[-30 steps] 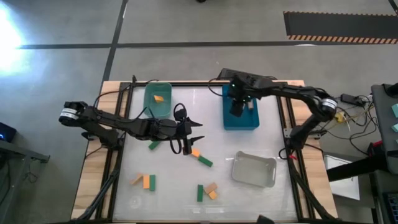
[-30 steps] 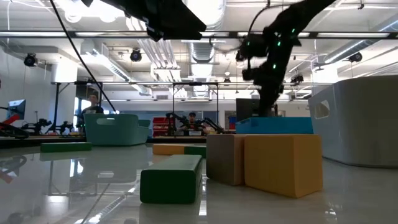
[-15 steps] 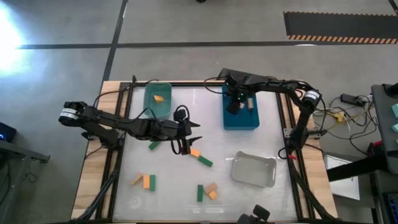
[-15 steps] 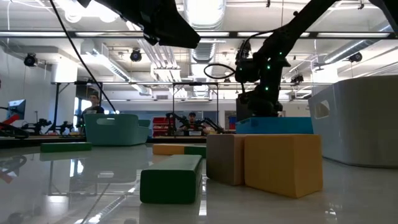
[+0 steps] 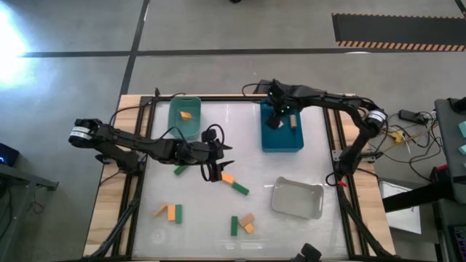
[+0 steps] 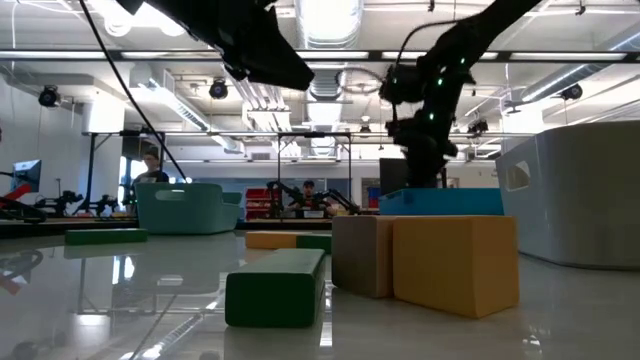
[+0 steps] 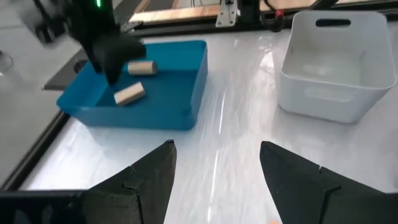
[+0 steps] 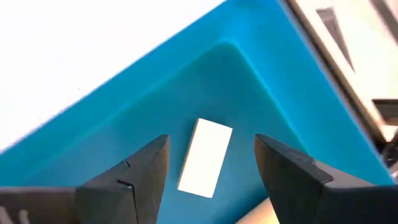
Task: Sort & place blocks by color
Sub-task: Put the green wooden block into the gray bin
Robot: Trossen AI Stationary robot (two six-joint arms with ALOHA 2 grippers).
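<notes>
My right gripper (image 5: 274,121) (image 8: 211,140) hangs open over the blue bin (image 5: 282,138). A tan block (image 8: 205,157) lies flat on the bin floor below its fingers, and another tan block (image 5: 293,121) lies beside it. My left gripper (image 5: 217,169) (image 7: 217,152) stands open at mid-table, just left of an orange block (image 5: 228,177) and a green block (image 5: 239,188). Another green block (image 5: 179,169) lies to its left. More orange, green and tan blocks lie in two small groups (image 5: 170,212) (image 5: 245,223) near the front edge.
The teal bin (image 5: 185,124) at the far left holds one orange block (image 5: 186,115). The clear bin (image 5: 297,198) sits at the near right. Black rails (image 5: 336,145) frame the table's sides. In the low view, three blocks (image 6: 455,265) stand close to the camera.
My right gripper has shifted slightly over the far end of the blue bin. My left gripper has edged slightly toward the table's left. The blocks on the table have stayed put.
</notes>
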